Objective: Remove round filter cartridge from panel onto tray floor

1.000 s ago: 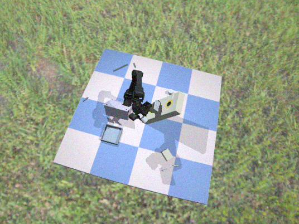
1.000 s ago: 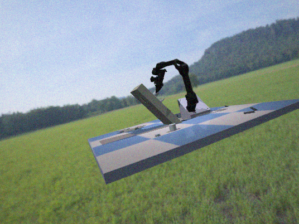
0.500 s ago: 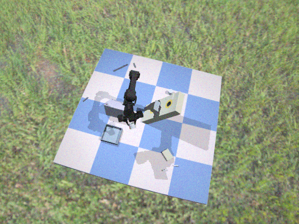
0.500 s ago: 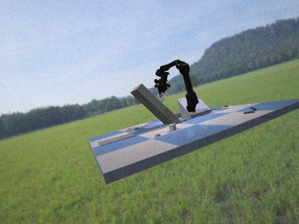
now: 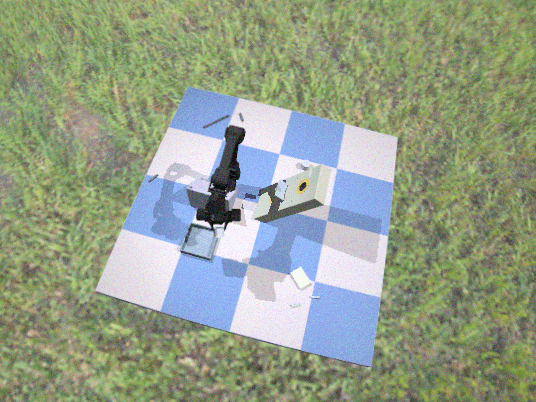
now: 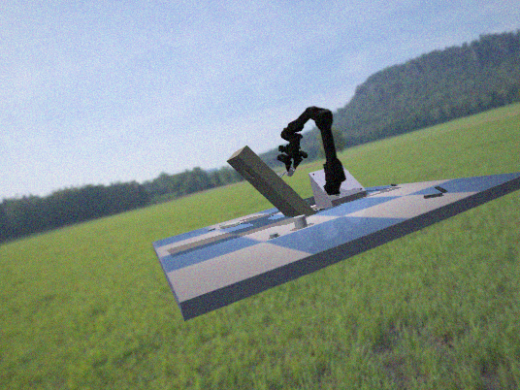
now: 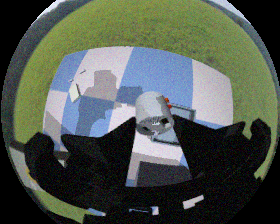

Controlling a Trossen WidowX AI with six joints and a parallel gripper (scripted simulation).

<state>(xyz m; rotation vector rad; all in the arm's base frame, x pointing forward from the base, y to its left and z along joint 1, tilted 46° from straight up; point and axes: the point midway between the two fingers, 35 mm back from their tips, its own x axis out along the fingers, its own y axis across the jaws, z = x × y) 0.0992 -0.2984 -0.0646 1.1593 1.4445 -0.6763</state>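
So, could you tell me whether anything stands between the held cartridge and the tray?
Nothing visible does. The gripper holds the cartridge up beside the tray's near corner, with only open air below it.

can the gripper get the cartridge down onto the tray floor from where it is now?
Probably yes. The gripper is shut on the cartridge and hangs by the tray's near corner in the top view. Nothing shows between them. The panel is off to the side. Height above the tray is hard to judge.
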